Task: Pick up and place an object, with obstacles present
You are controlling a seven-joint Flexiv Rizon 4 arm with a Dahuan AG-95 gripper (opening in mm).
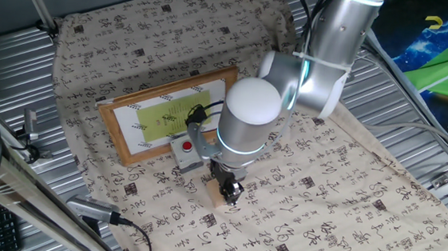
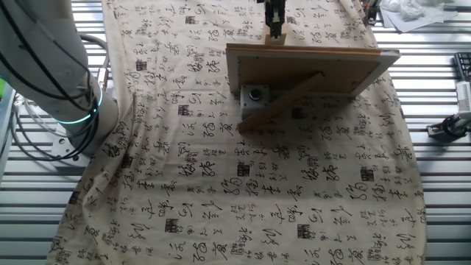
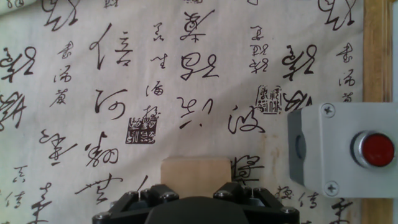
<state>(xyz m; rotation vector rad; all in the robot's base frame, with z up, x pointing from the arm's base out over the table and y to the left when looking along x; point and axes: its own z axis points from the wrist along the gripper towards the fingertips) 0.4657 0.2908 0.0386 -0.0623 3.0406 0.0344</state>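
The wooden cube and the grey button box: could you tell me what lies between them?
Only bare printed cloth separates the wooden cube from the button box, clearest in the hand view.

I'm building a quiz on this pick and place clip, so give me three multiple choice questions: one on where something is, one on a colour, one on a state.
1. Where is the wooden cube?
A. on the picture frame
B. on the cloth, at the gripper's fingertips
C. on top of the button box

2. What colour is the button on the grey box?
A. red
B. green
C. blue

3. How is the picture frame set?
A. hanging from the arm
B. face down on the cloth
C. leaning, propped by a rear strut

Answers:
1 B, the hand view shows it on the printed cloth just ahead of the gripper.
2 A, the round button is red.
3 C, the other fixed view shows its strut behind.
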